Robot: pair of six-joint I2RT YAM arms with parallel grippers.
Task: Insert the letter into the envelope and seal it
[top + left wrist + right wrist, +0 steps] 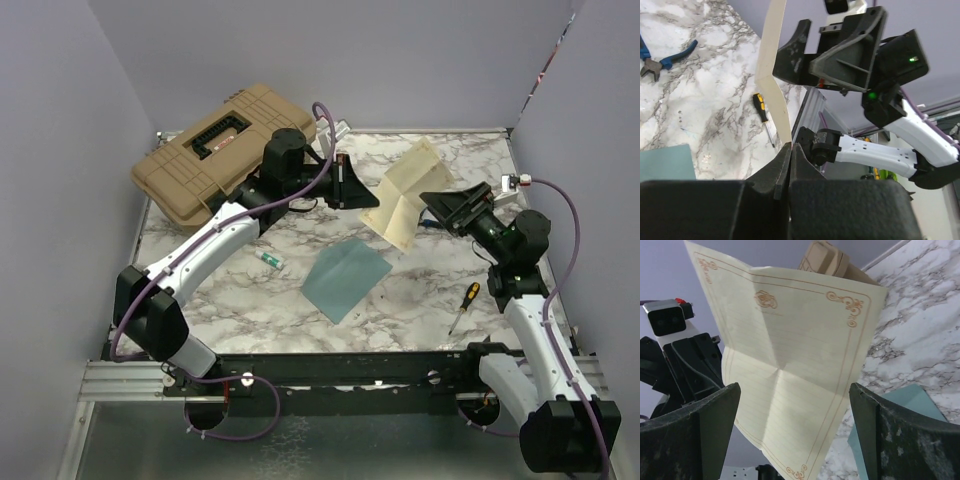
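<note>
The cream letter (405, 195) hangs upright above the table, creased, with my left gripper (365, 188) shut on its left edge. In the left wrist view the letter (773, 75) shows edge-on, rising out of the closed jaws of that gripper (790, 147). My right gripper (436, 210) stands open at the sheet's right side. In the right wrist view the lined letter (790, 360) fills the space ahead of the right gripper (794, 390), without touching either finger. The teal envelope (345, 280) lies flat on the marble, below the letter, and its corner (912, 400) shows there too.
A tan toolbox (220, 150) sits at the back left. A yellow-handled screwdriver (463, 305) lies near the right arm. A small white tube (270, 260) rests left of the envelope. Blue-handled pliers (662, 61) lie on the marble beyond the letter.
</note>
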